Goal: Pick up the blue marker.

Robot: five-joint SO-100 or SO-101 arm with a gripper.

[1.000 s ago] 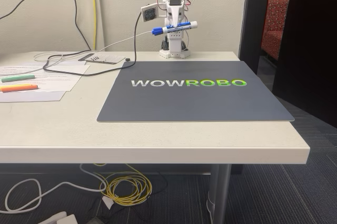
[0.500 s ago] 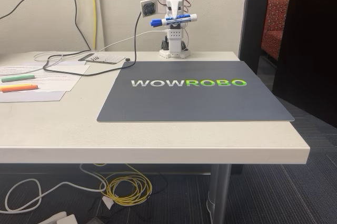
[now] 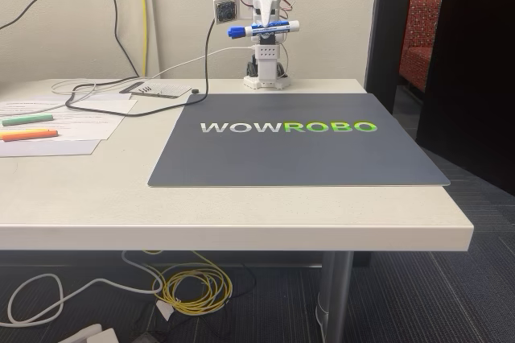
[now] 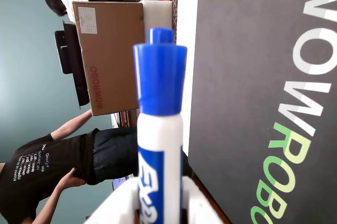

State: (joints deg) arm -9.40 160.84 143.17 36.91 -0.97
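Note:
The blue marker (image 3: 263,29) is held level in the air at the back of the table, blue cap to the left in the fixed view. My gripper (image 3: 265,27) is shut on its white barrel, high above the arm's base. In the wrist view the blue marker (image 4: 159,124) stands up from the bottom edge, cap up, between my two white fingers (image 4: 117,208), and my gripper (image 4: 158,211) clamps it at the printed label.
A dark WOWROBO mat (image 3: 298,146) covers the table's middle. A green highlighter (image 3: 27,119) and an orange highlighter (image 3: 29,134) lie on papers at the left. Cables trail behind. In the wrist view a person (image 4: 58,161) and a cardboard box (image 4: 108,56) stand beyond the table.
My gripper has risen with the blue marker, lifting it higher above the arm's base, and the marker has levelled out a little.

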